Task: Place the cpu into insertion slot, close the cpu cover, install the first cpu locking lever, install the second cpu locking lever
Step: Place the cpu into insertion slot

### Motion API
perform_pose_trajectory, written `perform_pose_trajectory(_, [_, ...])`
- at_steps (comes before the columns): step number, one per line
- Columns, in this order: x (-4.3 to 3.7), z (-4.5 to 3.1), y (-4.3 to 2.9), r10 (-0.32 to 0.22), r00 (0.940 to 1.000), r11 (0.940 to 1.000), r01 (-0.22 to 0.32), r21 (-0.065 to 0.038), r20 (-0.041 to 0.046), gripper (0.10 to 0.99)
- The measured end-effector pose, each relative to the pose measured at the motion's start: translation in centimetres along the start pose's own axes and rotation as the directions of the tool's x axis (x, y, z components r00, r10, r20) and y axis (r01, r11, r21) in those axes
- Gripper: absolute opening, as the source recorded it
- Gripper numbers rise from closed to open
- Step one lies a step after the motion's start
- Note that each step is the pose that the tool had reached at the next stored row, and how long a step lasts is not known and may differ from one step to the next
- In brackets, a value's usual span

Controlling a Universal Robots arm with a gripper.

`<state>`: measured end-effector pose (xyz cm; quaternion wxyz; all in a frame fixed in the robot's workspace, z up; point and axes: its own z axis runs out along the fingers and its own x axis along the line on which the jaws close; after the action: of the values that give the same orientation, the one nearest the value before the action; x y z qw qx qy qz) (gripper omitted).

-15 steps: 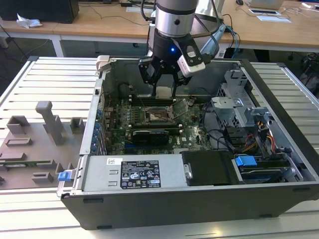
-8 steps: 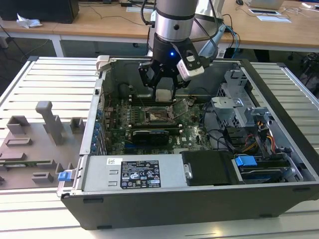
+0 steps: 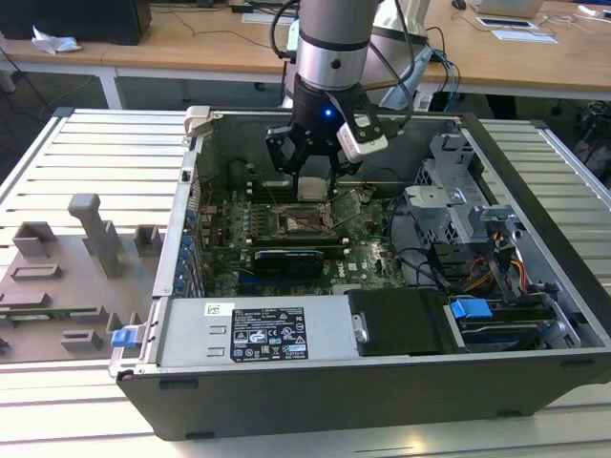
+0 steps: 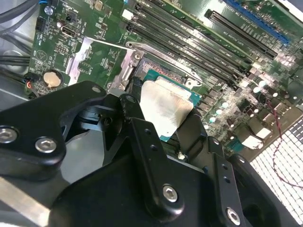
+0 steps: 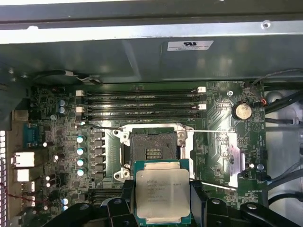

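aloft, cpu (image 5: 162, 195) (in claw (image 3: 313, 174)) near slot (image 5: 151, 149)

Silvery-grey cpu (image 5: 162, 195), grn mobo (image 5: 222, 118)

In the exterior view, the computer case (image 3: 382, 382) lies on the bench (image 3: 95, 153), and inside it the end effector (image 3: 313, 176) holds the cpu (image 3: 313, 188) just above the insertion slot (image 3: 304, 222). The cpu cover (image 3: 349, 202) stands open at the slot's three o'clock; a long card (image 3: 286, 258) lies at six o'clock.
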<state>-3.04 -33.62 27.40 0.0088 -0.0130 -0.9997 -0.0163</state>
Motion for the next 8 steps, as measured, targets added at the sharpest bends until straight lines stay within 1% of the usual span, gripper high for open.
perform_pose_trajectory(5, [-0.07, 0.98, 0.08, 0.0, 1.0, 1.0, 0.0, 0.0, -0.0007, 0.545])
perform_pose_trajectory(7, [-0.24, 1.47, 0.13, 0.0, 1.0, 1.0, 0.0, 0.0, -0.0015, 0.545])
perform_pose_trajectory(8, [-0.31, 1.59, 0.17, 0.0, 1.0, 1.0, 0.0, 0.0, -0.0017, 0.545])
